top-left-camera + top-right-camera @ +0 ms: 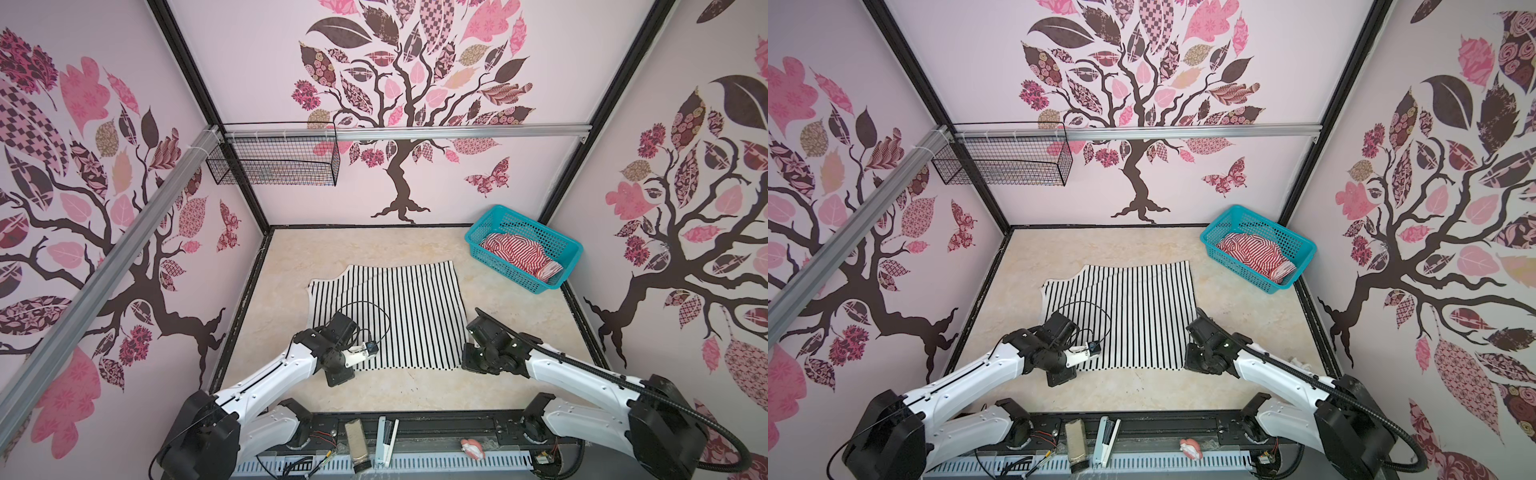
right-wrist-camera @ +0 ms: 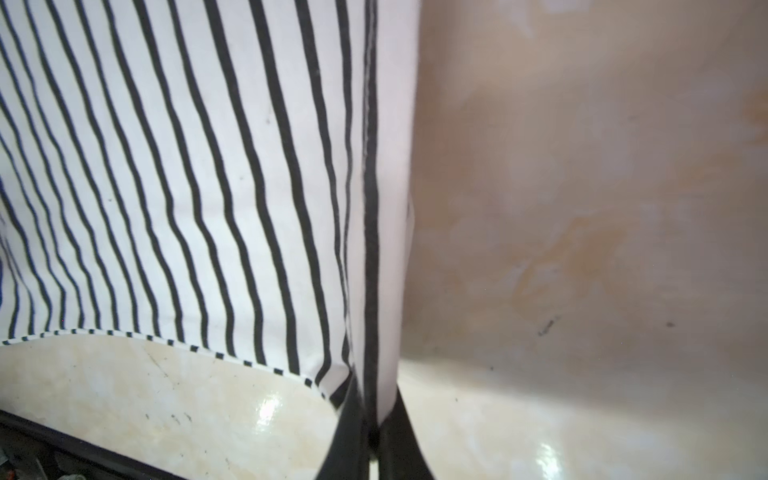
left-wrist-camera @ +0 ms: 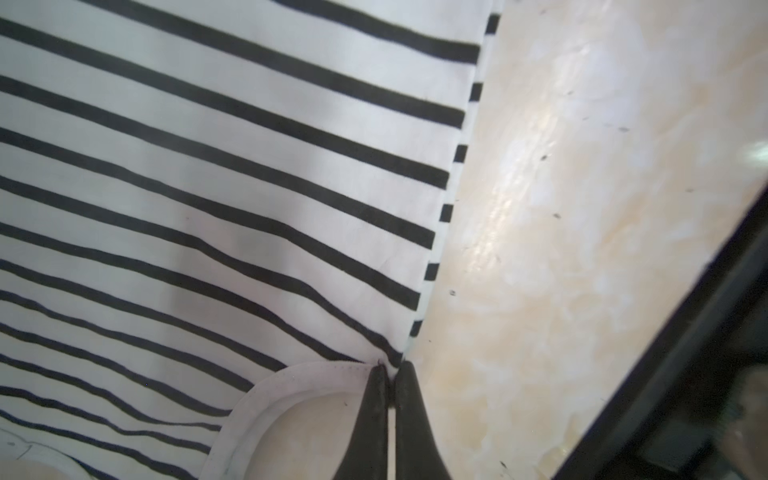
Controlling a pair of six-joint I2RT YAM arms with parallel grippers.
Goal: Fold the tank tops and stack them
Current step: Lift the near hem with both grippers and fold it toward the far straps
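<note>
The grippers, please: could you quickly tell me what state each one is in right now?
Left gripper: shut on the black-and-white tank top, at a near corner.
Right gripper: shut on the same top's other near corner.

The glossy beige marble-patterned tabletop (image 1: 353, 249) is carrying a black-and-white striped knit tank top (image 1: 415, 316), lying spread out in the middle, and a teal perforated plastic basket (image 1: 511, 274), sitting at the far right.

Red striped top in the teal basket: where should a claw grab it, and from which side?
Pinch a raised fold near the middle of the red-and-white tank top, coming straight down from above. It lies crumpled inside the teal basket, whose walls close off the sides; only the top is open. Likely the bunched ridges give the claw fabric to close on.
</note>
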